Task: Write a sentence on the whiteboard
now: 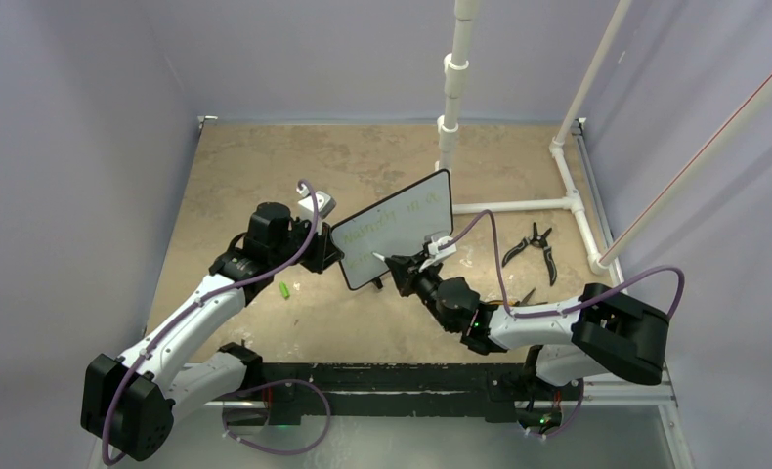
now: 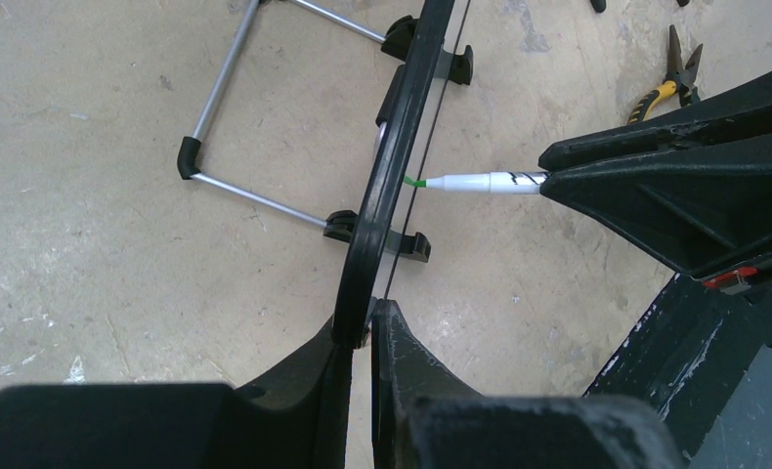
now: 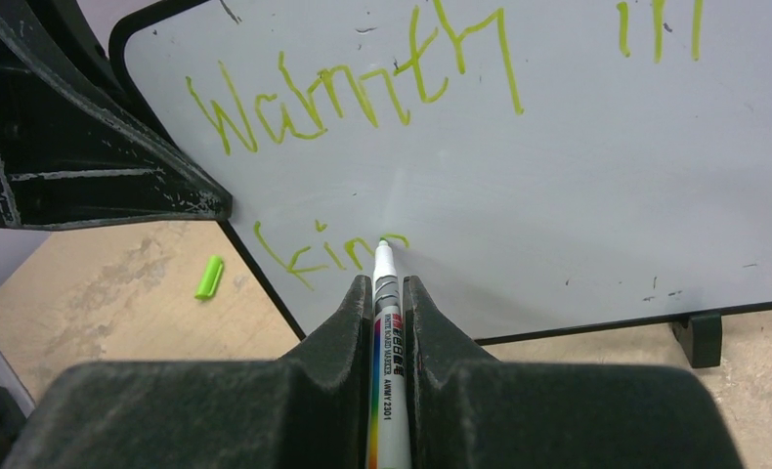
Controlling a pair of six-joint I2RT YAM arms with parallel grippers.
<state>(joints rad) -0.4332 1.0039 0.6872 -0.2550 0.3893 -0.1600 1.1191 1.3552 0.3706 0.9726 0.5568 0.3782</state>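
The whiteboard (image 1: 397, 228) stands upright on its black feet mid-table, its face toward the right arm. My left gripper (image 1: 325, 249) is shut on its left edge; the left wrist view shows the frame (image 2: 390, 166) edge-on, pinched between the jaws at my left gripper (image 2: 363, 327). My right gripper (image 1: 394, 265) is shut on a white marker (image 3: 384, 332) with a green tip, which touches the board face (image 3: 558, 176). The sentence (image 3: 363, 93) reads "Warmth in a" on the top line and "kin" (image 3: 309, 256) on the second. The marker also shows in the left wrist view (image 2: 480, 182).
A green marker cap (image 1: 284, 290) lies on the table left of the board, also in the right wrist view (image 3: 207, 277). Black pliers (image 1: 540, 244) lie to the right. A white PVC pipe frame (image 1: 519, 205) stands behind the board. A wire stand (image 2: 235, 107) lies behind it.
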